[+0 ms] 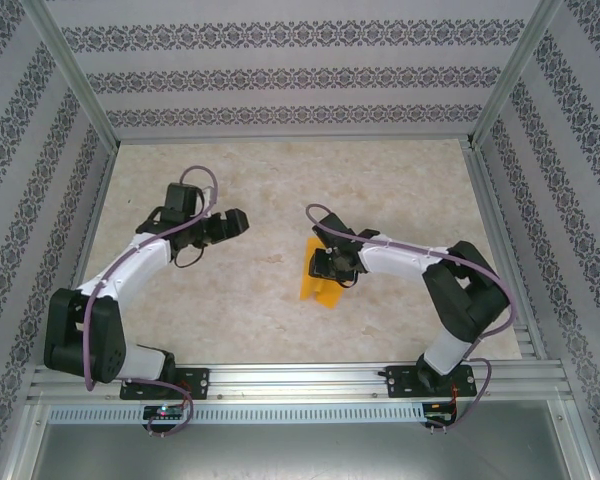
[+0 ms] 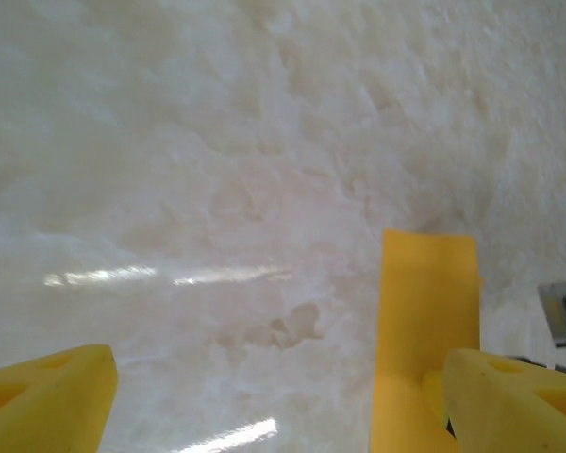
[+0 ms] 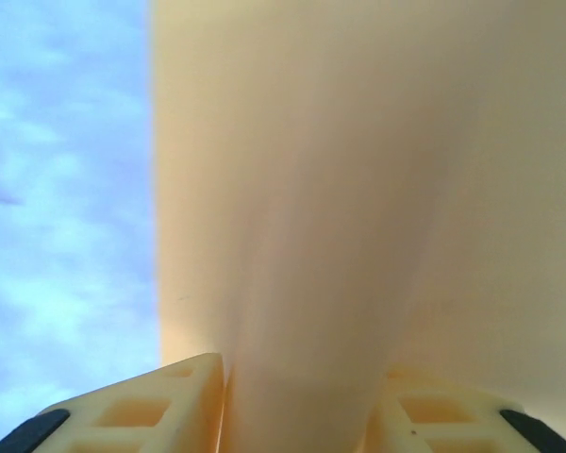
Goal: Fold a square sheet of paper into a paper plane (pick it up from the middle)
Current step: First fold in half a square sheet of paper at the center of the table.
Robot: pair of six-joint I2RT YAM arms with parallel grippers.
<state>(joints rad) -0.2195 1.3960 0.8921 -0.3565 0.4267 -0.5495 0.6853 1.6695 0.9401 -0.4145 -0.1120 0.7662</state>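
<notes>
Top external: right gripper (image 1: pixel 326 267) sits on the square sheet of paper (image 1: pixel 308 286), mid-table (image 1: pixel 280 180). The sheet looks narrow here, buckled or folded, can't tell which. Left gripper (image 1: pixel 239 222) is well apart from it.

Left wrist: left gripper (image 2: pixel 278 377) has its jaws wide apart with nothing between them; the paper (image 2: pixel 429 302) is ahead on the right.

Right wrist: right gripper (image 3: pixel 300 373) is clamped on the paper (image 3: pixel 340 189), fingers (image 3: pixel 141 406) pressing a bulged ridge from both sides.

Handling: likely light, floppy, creases easily and slips. Pinch a raised middle ridge, not an edge.
</notes>
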